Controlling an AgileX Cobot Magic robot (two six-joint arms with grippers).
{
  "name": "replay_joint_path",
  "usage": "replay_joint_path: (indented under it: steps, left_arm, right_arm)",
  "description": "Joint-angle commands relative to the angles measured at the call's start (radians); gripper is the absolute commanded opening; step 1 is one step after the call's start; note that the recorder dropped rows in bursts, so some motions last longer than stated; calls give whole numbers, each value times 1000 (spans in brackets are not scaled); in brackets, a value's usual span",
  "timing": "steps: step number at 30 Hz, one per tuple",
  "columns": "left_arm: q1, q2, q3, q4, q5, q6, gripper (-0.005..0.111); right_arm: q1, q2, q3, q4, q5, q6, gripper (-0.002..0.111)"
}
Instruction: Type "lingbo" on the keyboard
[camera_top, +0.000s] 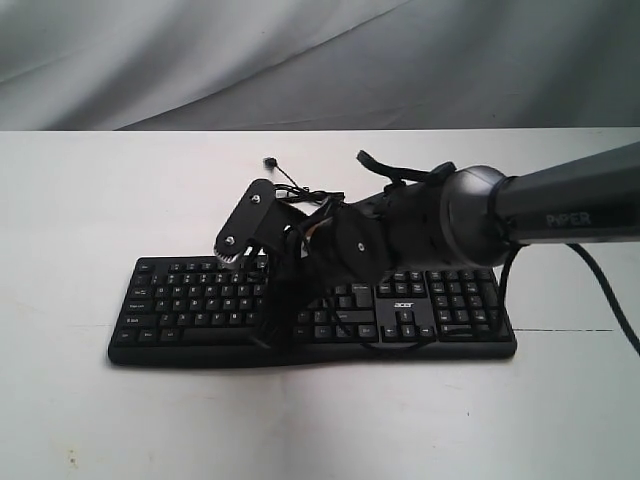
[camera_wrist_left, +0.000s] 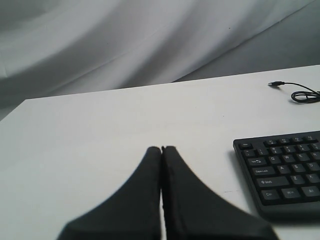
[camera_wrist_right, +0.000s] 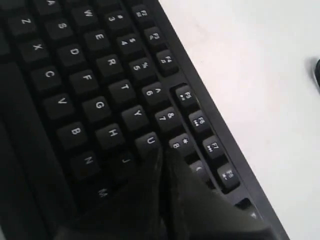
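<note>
The keyboard (camera_top: 190, 300) lies flat near the middle of the white matte table (camera_top: 80, 200). It is a wide black plastic slab with square keycaps, white legends and a number pad at its right end. Its thin black cable (camera_top: 290, 185) curls on the table behind it and ends in a small plug (camera_wrist_left: 275, 84).

My right arm (camera_top: 570, 210), a smooth grey tube with a rounded joint, reaches in from the right over the middle of the keys. In the right wrist view, the right gripper (camera_wrist_right: 163, 152) has its two tapered black fingers pressed together to a single point. The point sits just beside the U key, below the 8. I cannot tell whether it is touching a keycap.

The left gripper (camera_wrist_left: 161, 149) also has its fingers closed flush, forming a blunt wedge. It hangs over bare table, off the keyboard's left end and apart from it. Creased grey cloth (camera_wrist_left: 100, 40) hangs behind the table.
</note>
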Motion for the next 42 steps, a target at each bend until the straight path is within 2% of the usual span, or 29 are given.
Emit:
replay_joint_path:
  steps: [1,7,42]
  left_arm:
    - [-7,-4,5,-2,-10,-4,0]
    - [-7,-4,5,-2,-10,-4,0]
    - [-7,-4,5,-2,-10,-4,0]
  right_arm:
    - [46,-17,-1,6,10,-3,0]
    - [90,-17,-1,24,9,-1,0]
    - [67,33,-1,-1,-12,-1,0]
